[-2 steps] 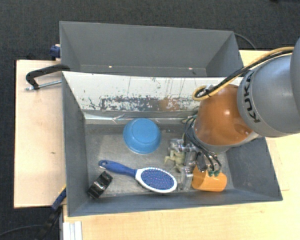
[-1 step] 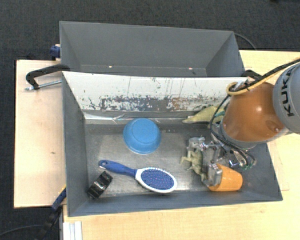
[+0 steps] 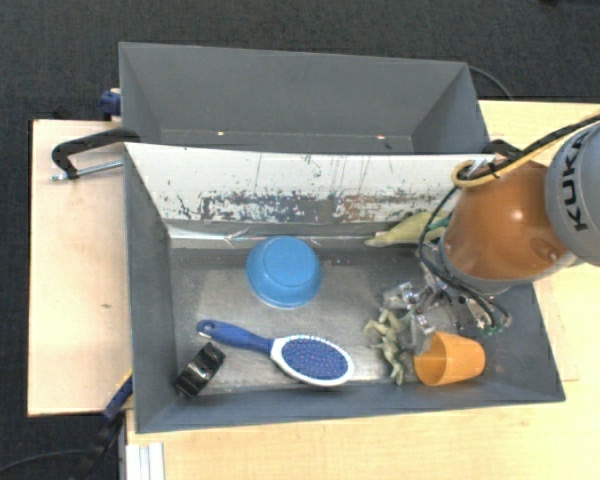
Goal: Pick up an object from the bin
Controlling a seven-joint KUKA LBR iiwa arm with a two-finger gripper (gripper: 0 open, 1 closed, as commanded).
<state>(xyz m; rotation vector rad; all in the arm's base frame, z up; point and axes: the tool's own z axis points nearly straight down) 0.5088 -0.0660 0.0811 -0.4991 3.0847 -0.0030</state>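
The step in hand looks like the approach to a grasp. The tool (image 3: 412, 306) hangs low in the right front part of the grey metal bin (image 3: 150, 268), just above a small heap of olive-green plastic toy figures (image 3: 388, 340). An orange plastic cup (image 3: 448, 358) lies on its side just beside them. Nothing shows as held, and I cannot tell whether the tool is wide or narrow, since cables crowd it. The next move, I judge, calls for a short straight descent onto the green heap, clear of the cup's rim, then a firm close. The arm reaches in from the right, its wrist turned downward and the orange wrist cover (image 3: 500, 223) above the bin's right side.
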